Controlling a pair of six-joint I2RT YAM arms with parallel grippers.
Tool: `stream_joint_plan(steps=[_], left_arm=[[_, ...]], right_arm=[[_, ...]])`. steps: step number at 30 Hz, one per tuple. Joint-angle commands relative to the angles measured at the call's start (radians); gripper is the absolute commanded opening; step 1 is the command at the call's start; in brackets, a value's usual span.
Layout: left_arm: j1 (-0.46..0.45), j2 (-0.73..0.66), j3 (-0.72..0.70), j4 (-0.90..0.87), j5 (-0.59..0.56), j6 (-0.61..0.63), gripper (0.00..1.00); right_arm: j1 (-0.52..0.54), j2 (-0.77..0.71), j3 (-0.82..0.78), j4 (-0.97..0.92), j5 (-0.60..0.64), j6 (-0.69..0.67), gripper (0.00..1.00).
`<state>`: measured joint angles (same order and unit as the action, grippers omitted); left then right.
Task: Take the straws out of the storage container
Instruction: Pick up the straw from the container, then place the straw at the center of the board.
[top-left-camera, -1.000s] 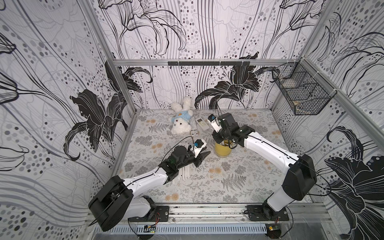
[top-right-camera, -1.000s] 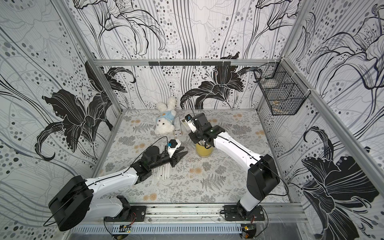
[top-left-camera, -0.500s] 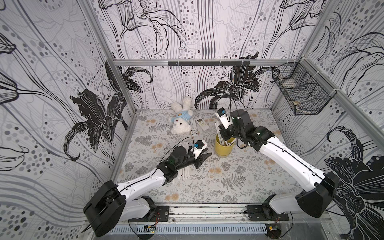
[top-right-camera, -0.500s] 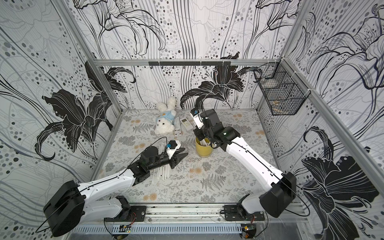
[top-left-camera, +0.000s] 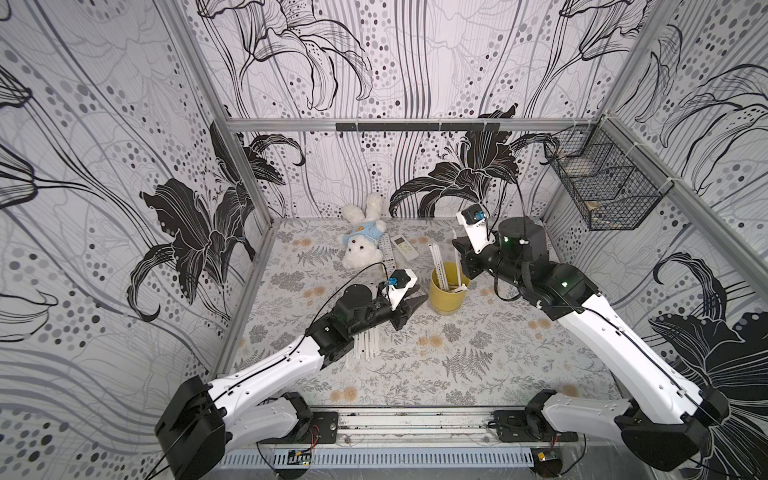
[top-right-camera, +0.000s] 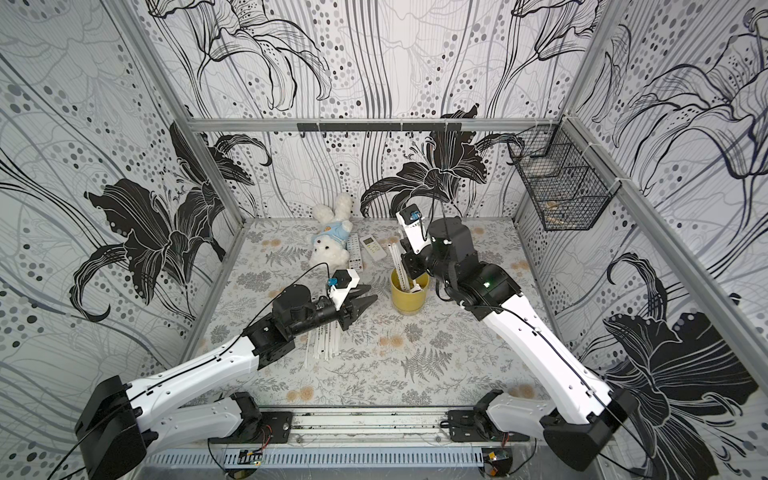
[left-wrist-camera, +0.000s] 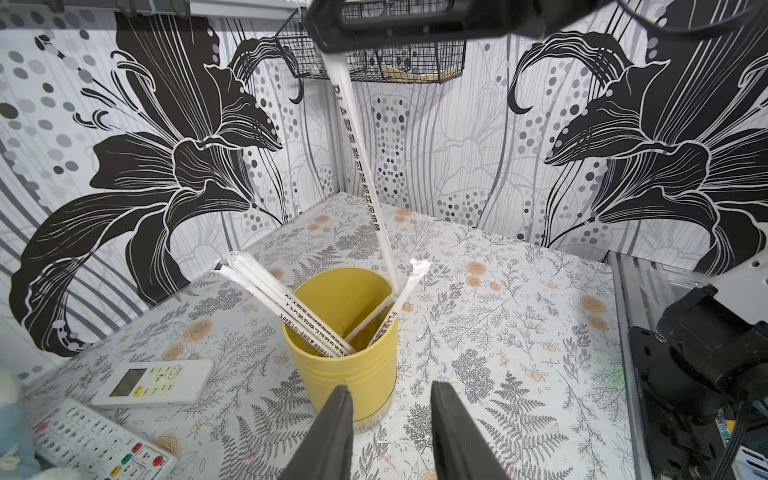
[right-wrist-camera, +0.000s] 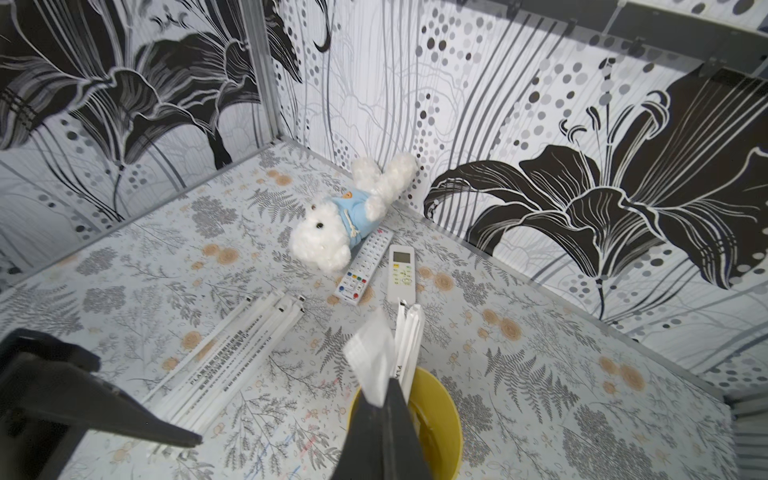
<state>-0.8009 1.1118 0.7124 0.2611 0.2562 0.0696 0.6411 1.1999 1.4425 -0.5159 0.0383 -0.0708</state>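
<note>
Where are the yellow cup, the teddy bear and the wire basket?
yellow cup (top-left-camera: 446, 300): in a top view, outer wall.
teddy bear (top-left-camera: 358, 254): in a top view, its head.
wire basket (top-left-camera: 604, 195): in a top view, front mesh.

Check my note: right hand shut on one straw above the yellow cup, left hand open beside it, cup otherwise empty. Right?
Wrong on the last part: the left wrist view shows several more straws leaning inside the yellow cup. The rest holds: right hand shut on one straw above it, left hand open beside it.
</note>
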Motion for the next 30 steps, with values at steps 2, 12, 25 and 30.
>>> stream_joint_plan(steps=[2,12,25,30], left_arm=[[-0.027,-0.051,0.055,-0.07,-0.054,-0.027,0.36],[-0.044,-0.157,0.101,-0.274,-0.156,-0.116,0.35],[-0.05,-0.273,0.049,-0.316,-0.183,-0.159,0.35],[-0.056,-0.252,0.061,-0.327,-0.182,-0.152,0.35]], right_arm=[[0.005,-0.063,0.048,-0.004,-0.096,0.069,0.0],[0.005,-0.104,0.106,-0.046,-0.209,0.154,0.0],[0.005,-0.069,0.154,-0.169,0.067,0.172,0.0],[0.005,-0.073,0.15,-0.108,-0.118,0.216,0.0]])
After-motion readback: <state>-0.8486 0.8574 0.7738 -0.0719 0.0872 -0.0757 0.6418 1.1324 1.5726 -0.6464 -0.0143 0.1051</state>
